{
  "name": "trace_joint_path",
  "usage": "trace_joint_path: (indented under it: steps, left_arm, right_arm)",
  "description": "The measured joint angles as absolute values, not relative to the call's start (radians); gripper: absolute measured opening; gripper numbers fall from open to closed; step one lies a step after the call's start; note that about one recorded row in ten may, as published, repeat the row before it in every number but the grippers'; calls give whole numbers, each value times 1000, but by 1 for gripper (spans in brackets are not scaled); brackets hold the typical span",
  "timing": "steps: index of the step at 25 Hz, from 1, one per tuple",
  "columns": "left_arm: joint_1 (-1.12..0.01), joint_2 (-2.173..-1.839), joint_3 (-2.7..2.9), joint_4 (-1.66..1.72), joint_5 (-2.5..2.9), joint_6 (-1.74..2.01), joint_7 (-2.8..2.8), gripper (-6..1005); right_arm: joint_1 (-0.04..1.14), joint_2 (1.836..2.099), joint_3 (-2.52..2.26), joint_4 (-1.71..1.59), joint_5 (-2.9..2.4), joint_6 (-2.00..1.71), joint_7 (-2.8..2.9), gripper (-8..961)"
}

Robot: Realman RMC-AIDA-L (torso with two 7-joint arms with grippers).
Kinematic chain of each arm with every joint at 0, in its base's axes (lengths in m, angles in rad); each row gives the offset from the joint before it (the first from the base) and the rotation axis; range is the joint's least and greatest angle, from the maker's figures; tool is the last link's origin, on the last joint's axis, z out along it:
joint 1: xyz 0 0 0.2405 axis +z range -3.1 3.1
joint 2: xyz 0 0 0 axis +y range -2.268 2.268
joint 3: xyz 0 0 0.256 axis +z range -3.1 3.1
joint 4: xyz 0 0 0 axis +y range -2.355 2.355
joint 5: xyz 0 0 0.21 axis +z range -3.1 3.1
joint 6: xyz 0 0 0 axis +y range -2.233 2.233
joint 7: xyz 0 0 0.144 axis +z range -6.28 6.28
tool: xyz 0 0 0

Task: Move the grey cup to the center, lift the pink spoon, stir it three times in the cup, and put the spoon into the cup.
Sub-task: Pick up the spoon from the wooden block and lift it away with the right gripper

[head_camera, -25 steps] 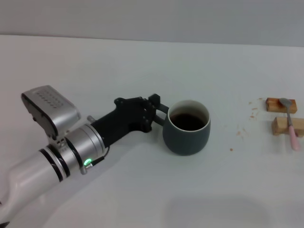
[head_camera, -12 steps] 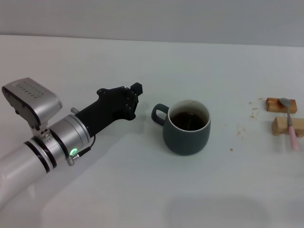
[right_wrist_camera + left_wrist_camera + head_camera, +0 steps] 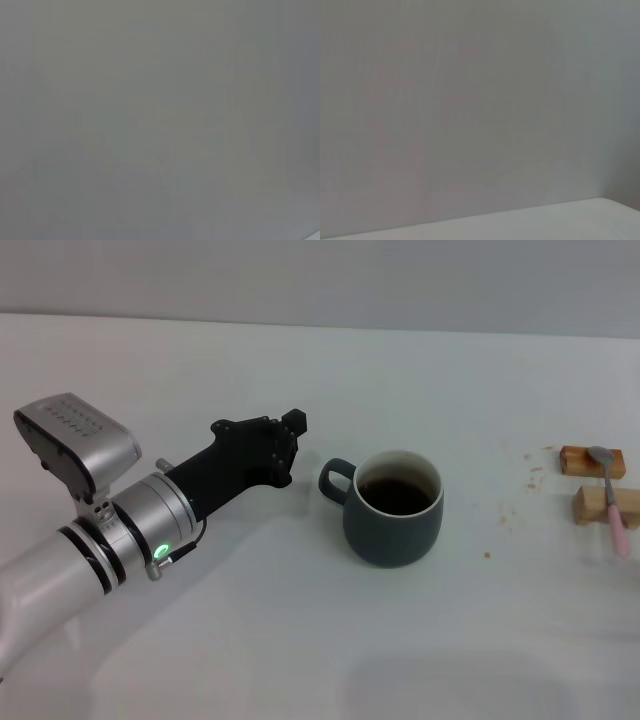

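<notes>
Drawn back from the handle, the left gripper now sits just beside the grey cup, apart from it. Whether its fingers are spread, I cannot tell. Dark liquid fills the cup.

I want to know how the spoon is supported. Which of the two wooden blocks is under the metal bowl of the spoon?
The farther wooden block: the pink spoon rests its grey bowl there. The nearer wooden block carries only the pink handle.
</notes>
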State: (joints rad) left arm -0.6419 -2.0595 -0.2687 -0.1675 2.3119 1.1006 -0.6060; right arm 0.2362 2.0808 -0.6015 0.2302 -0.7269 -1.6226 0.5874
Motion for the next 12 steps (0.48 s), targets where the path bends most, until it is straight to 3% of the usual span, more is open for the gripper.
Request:
trace_joint_path:
  steps: [12]
  left_arm:
    - [-638, -2059, -267, -166, 2332, 1096, -620, 6]
  right_arm:
    - [228, 2083, -604, 261, -881, -1583, 478, 817]
